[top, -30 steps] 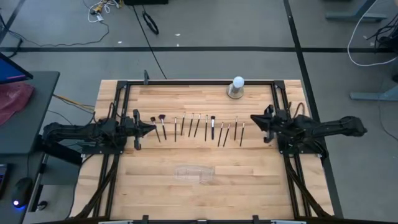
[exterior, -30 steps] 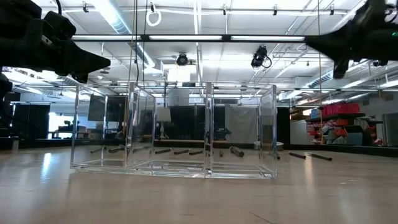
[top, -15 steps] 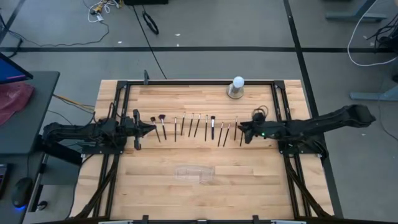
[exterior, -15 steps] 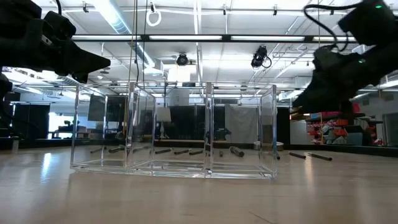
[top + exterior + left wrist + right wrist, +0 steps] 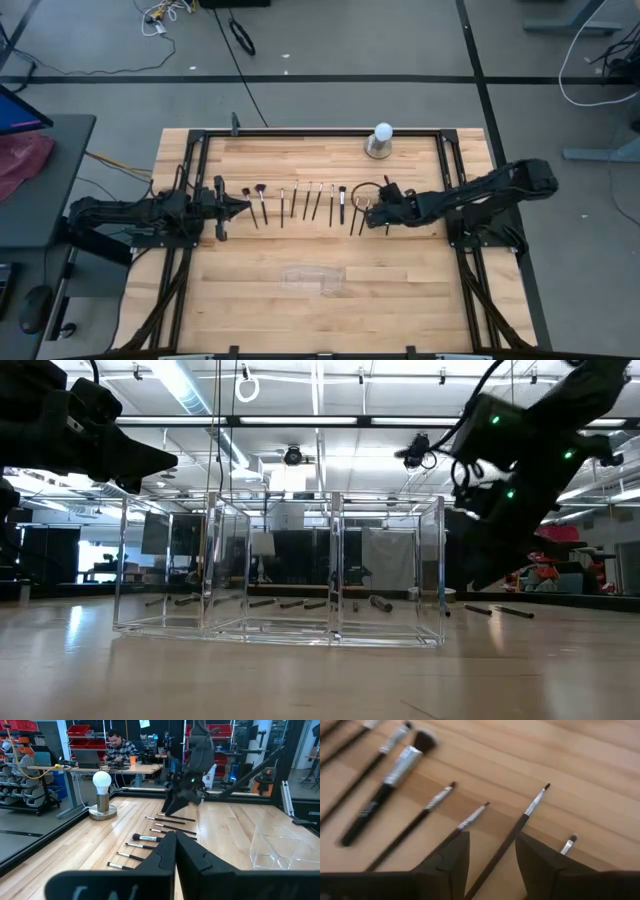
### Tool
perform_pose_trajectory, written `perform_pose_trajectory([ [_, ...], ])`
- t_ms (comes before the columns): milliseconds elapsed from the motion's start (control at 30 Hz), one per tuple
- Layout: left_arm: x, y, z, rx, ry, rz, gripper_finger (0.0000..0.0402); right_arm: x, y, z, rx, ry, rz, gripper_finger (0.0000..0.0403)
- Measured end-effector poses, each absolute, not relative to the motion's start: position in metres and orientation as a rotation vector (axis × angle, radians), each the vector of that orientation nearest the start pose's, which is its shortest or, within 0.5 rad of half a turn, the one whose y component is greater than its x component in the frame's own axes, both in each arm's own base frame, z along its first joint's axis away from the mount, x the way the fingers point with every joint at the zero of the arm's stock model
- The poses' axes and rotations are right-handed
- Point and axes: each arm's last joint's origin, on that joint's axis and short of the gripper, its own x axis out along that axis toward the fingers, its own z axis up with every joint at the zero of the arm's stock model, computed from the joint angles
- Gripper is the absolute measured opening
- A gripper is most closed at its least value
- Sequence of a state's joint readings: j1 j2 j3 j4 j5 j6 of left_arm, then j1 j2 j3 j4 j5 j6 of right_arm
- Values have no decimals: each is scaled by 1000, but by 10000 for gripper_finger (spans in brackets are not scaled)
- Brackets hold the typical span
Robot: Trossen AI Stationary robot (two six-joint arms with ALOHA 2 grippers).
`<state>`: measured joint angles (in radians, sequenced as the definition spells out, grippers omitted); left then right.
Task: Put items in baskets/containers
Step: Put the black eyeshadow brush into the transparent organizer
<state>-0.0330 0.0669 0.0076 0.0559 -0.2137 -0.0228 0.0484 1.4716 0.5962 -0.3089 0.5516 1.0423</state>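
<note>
A row of slim makeup brushes lies flat across the middle of the table. My right gripper hangs open, slanting down over the row's right end. One thin dark brush handle runs between its two fingers, and I cannot tell whether they touch it. The clear plastic tray stands nearer the table's front edge, with nothing in it. My left gripper is shut and waits level at the row's left end.
A white ball-shaped lamp on a grey base stands at the far edge, behind the row's right end. A dark frame rail runs around the table. Bare wood lies between the brushes and the tray. A person sits at a desk beyond the table.
My right gripper has moved from the table's right side toward the left, tipped its fingers downward and come down over the brushes at the right end of the row. The brushes and the tray lie as before.
</note>
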Motion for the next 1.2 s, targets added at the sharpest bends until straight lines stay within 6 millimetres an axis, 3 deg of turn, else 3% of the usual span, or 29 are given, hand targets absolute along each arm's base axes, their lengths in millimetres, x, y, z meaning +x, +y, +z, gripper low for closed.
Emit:
perform_pose_trajectory([
  [633,101,3,166,-22,2,180,9,242,-24,98,463,830,-1125,160],
  [1000,101,3,166,-22,1,180,9,243,-20,95,475,860,-1102,92],
  [1200,101,3,166,-22,1,180,9,242,-14,94,494,861,-1092,129],
])
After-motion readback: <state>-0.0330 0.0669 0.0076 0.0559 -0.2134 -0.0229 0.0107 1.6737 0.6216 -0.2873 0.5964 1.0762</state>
